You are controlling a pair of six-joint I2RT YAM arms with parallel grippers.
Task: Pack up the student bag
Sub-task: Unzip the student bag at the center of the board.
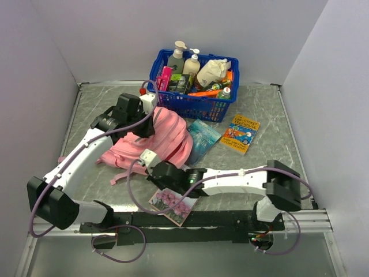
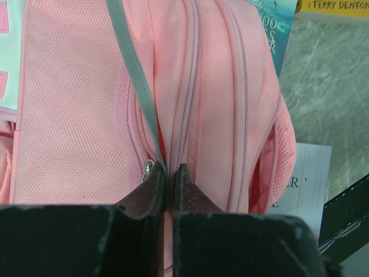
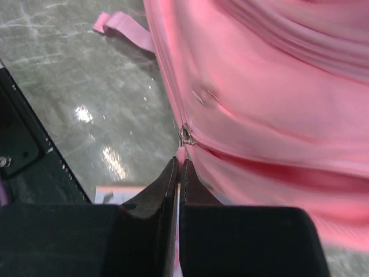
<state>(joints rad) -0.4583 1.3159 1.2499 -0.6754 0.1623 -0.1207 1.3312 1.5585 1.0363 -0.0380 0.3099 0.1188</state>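
Observation:
The student bag (image 1: 173, 137) is a soft pink backpack held up by a strap at the table's middle left. My left gripper (image 1: 150, 127) rests on its far side. In the left wrist view the left gripper (image 2: 168, 171) is shut on a thin grey strap (image 2: 131, 63) beside a metal zip slider (image 2: 149, 168) on the bag (image 2: 75, 115). My right gripper (image 1: 151, 167) is at the bag's near edge. In the right wrist view the right gripper (image 3: 180, 164) is shut on a pink zip pull just below the slider (image 3: 186, 135) of the bag (image 3: 277, 86). A dark red gap shows along that zip.
A blue basket (image 1: 173, 99) of bottles and small items stands at the back. A blue book (image 1: 204, 137) lies against the bag's right side, a yellow-and-blue book (image 1: 240, 134) further right. A cherry-blossom notebook (image 1: 173, 205) lies near the front rail. Bag straps (image 1: 118, 176) trail left.

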